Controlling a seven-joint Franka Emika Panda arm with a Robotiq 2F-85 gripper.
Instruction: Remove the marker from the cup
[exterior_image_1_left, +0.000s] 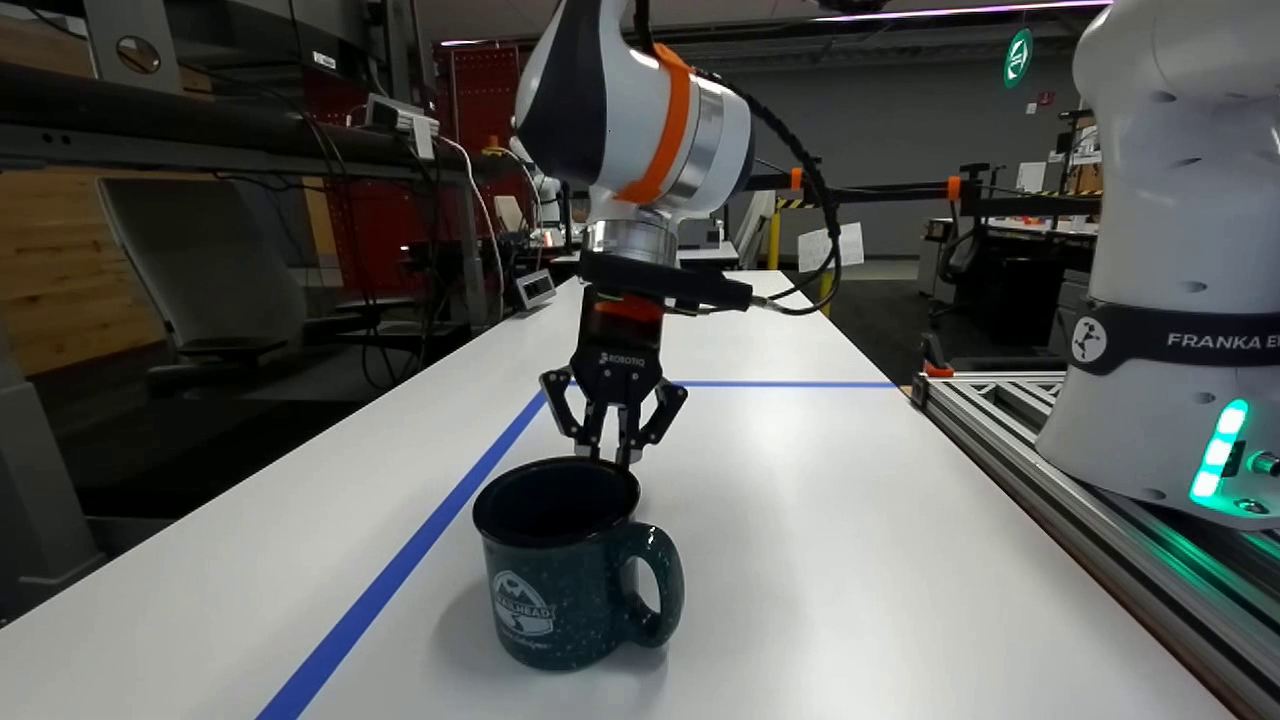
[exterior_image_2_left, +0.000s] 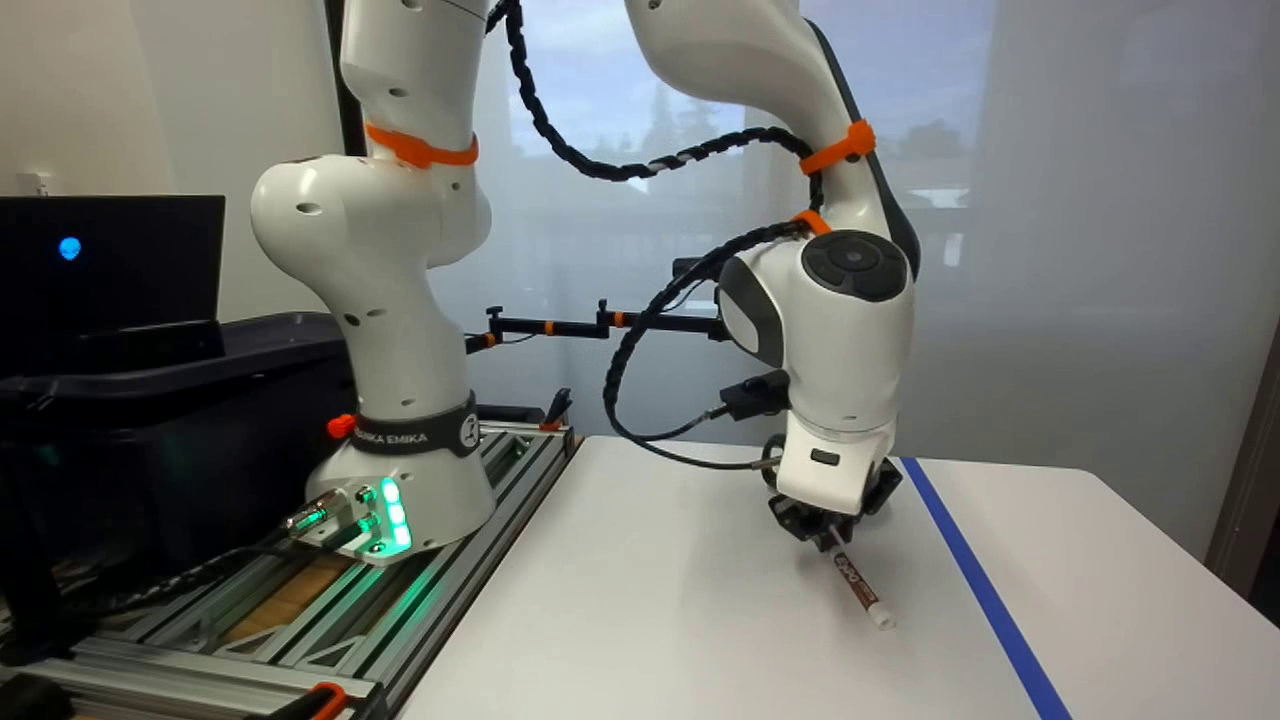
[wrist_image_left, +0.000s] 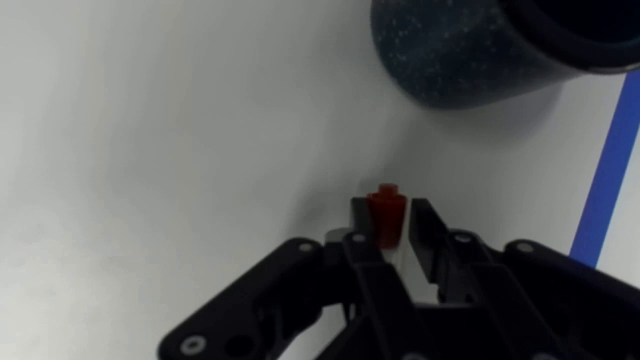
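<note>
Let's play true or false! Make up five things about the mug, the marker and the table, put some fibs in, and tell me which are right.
1. The mug has a pale logo on it. True.
2. In the wrist view, the end of the marker looks red. True.
3. The marker is inside the mug. False: it is outside, with its red end between the fingers of the hand.
4. The mug is tipped over. False: it stands upright on the table.
5. There is blue tape on the table. True.
</note>
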